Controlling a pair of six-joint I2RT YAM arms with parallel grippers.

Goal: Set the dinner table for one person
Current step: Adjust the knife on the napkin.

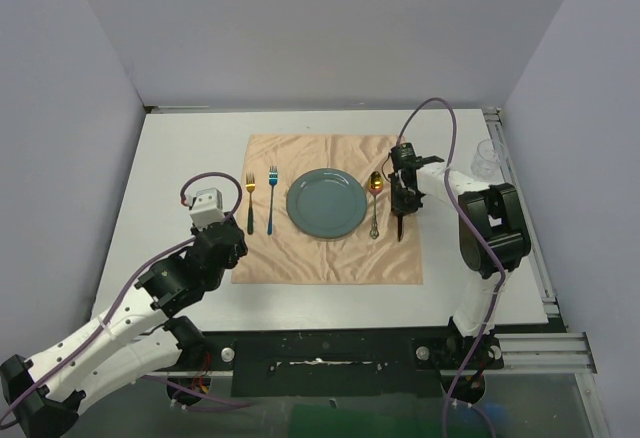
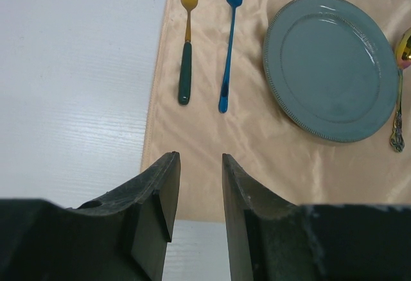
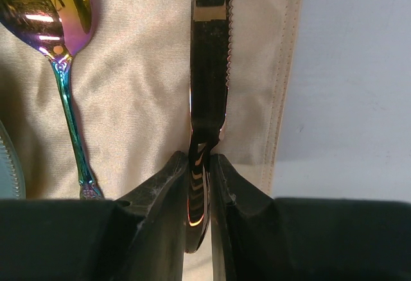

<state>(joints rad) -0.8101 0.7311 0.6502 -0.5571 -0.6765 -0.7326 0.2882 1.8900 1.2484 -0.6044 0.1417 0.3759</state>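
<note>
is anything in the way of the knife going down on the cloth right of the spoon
Nothing visible. The right gripper holds the knife by its handle over a bare strip of cloth between the spoon and the cloth's right edge.

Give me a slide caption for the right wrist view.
Right gripper, jaws shut on a serrated knife over the peach cloth, beside the iridescent spoon.

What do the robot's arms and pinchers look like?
The left arm and right arm are white with chunky black joints. A purplish cable runs along each. The left gripper and right gripper each have two black wedge-shaped fingers.
</note>
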